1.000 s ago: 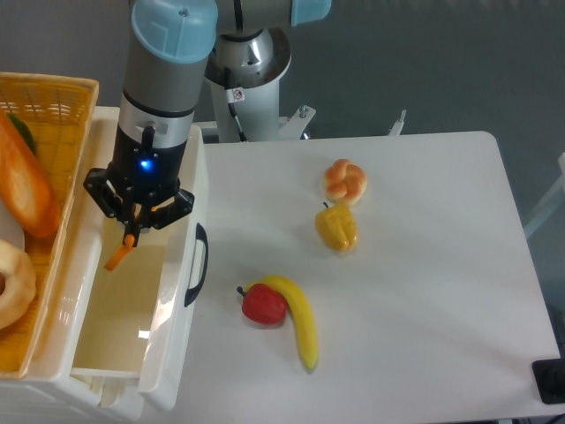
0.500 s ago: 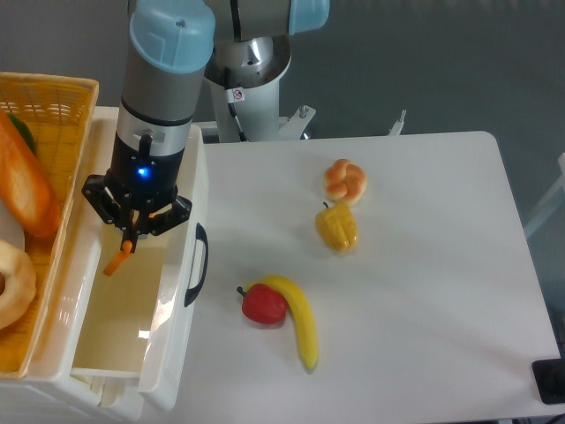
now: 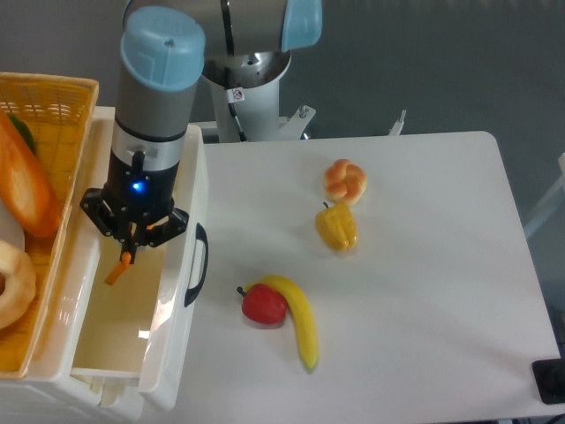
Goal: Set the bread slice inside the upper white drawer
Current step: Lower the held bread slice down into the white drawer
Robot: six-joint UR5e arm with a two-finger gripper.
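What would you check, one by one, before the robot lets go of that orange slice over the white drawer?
1. Slice held: the bread slice hangs edge-on from the gripper, jaws closed on its top. Ok.
2. Over the opening: the slice sits inside the outline of the upper white drawer, between its side walls. Ok.
3. Drawer open: its pale floor shows below the slice. Ok.
4. Landing spot free: nothing else shows on the drawer floor. Ok.
5. Height above the floor: one overhead view does not show it. Cannot tell.
6. Neighbours clear: the yellow woven basket with the baguette lies beside the drawer, apart from the gripper. Ok.
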